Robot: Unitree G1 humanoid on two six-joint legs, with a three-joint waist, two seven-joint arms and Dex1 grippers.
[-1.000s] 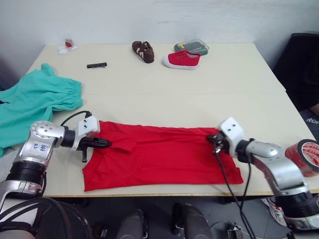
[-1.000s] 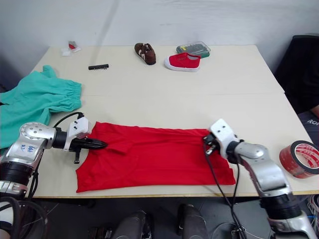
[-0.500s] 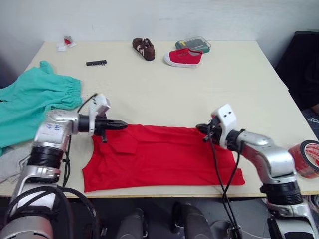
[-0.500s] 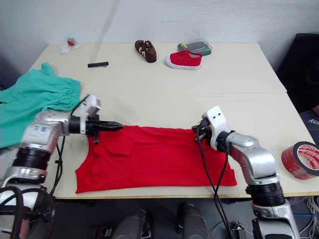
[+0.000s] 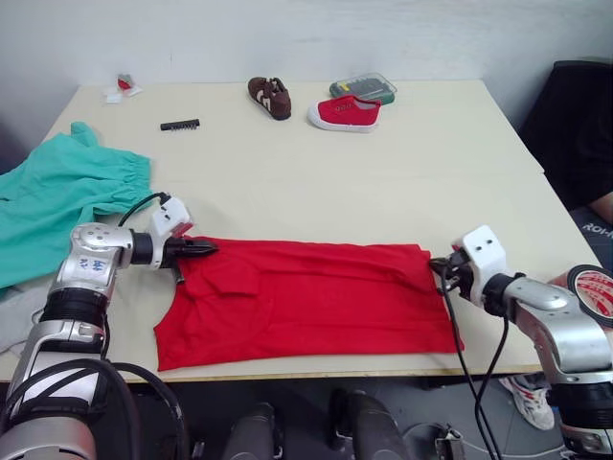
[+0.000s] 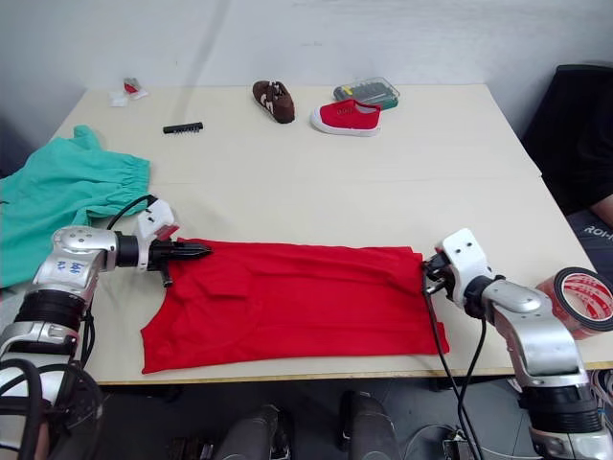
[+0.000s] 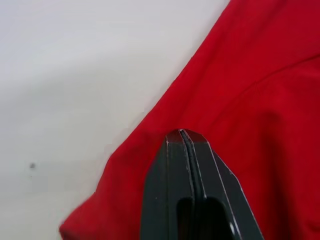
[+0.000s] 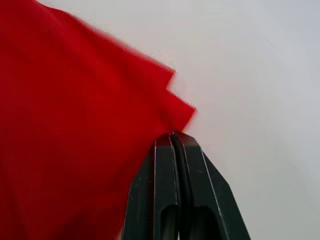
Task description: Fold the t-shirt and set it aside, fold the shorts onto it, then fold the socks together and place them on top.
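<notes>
On the worktop's (image 5: 402, 182) near half, left gripper (image 5: 203, 249) and right gripper (image 5: 442, 264) each clenched a far corner of the t-shirt (image 5: 306, 302), apparently holding its far edge taut for the fold.

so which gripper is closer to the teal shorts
Left. The left gripper, at the t-shirt's left end, sits just right of the shorts; the right gripper is at the t-shirt's far end.
</notes>
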